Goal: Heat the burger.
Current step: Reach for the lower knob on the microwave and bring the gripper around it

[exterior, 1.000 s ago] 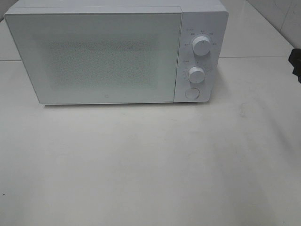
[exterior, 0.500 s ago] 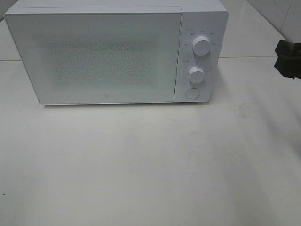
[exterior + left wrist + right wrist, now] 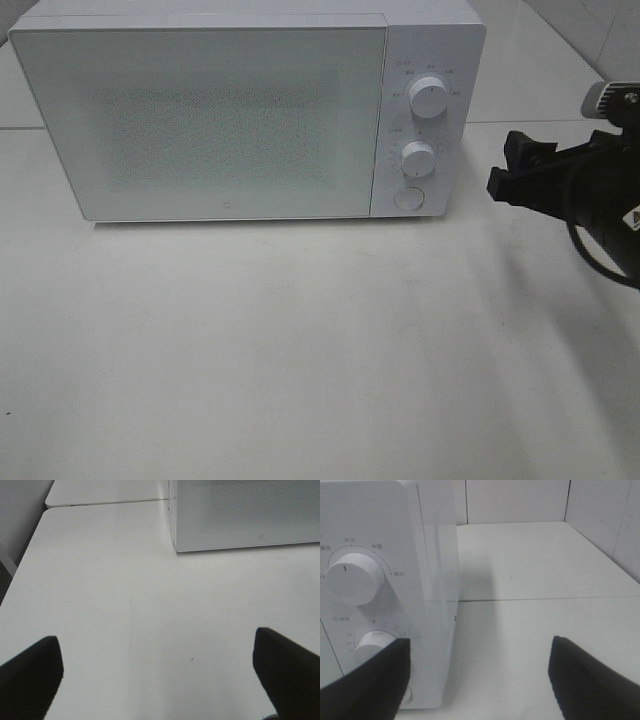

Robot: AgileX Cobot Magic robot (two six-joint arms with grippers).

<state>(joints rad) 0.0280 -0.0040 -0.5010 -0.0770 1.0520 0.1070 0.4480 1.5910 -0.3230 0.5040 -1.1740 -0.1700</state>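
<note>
- White microwave (image 3: pixel 230 110) sits at the back of the white desk (image 3: pixel 300 350), door shut; the door window is frosted/dotted and nothing shows through it.
- Control panel on the microwave's right side: upper knob (image 3: pixel 429 97), lower knob (image 3: pixel 418 158), round button (image 3: pixel 407 198) under them.
- Burger: not seen in any view, can't tell where it is.
- Right gripper (image 3: pixel 510 165) comes in from the right edge of the high view, off the desk, at about the height of the lower knob. It's near the panel's right side but apart from it, no contact.
- Right wrist view: the gripper's dark fingers (image 3: pixel 367 680) are spread wide w/ nothing between them. The upper knob w/ its red mark and the panel corner sit just ahead.
- Left gripper (image 3: pixel 157 680) shows only in its wrist view (the high cam doesn't catch it). Fingers (image 3: pixel 30 680) are wide apart and empty, over bare desk, w/ the microwave's front lower corner well ahead.
</note>
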